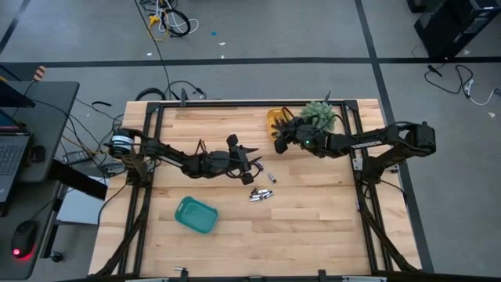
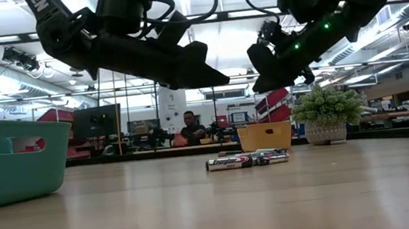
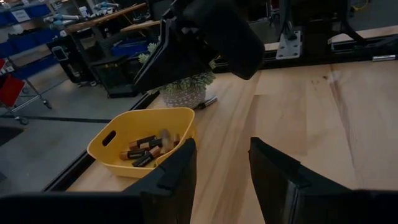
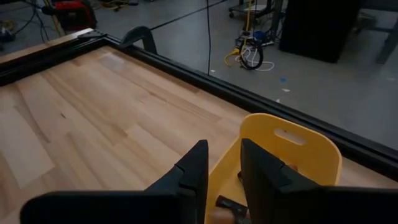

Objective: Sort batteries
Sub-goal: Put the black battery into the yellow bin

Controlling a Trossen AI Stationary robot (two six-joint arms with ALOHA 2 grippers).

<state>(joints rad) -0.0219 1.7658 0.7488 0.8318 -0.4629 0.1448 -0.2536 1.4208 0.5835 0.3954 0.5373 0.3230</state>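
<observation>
A yellow tray point(image 1: 274, 119) stands at the table's far edge and holds several batteries point(image 3: 144, 149). My right gripper point(image 4: 224, 171) hangs over its near rim, open, with nothing between the fingers. A dark battery point(image 4: 231, 204) shows in the tray just beneath them. More batteries point(image 1: 261, 194) lie in a small heap mid-table, and two lie apart from it. My left gripper point(image 3: 221, 168) hovers above the table just left of the heap's far side. It is open and empty and points toward the yellow tray.
A teal tray point(image 1: 196, 215) stands at the near left of the table. A small potted plant point(image 1: 319, 116) stands right of the yellow tray. Black frame rails point(image 1: 149, 157) run along the table's left, right and far edges. Bare wood lies at the near right.
</observation>
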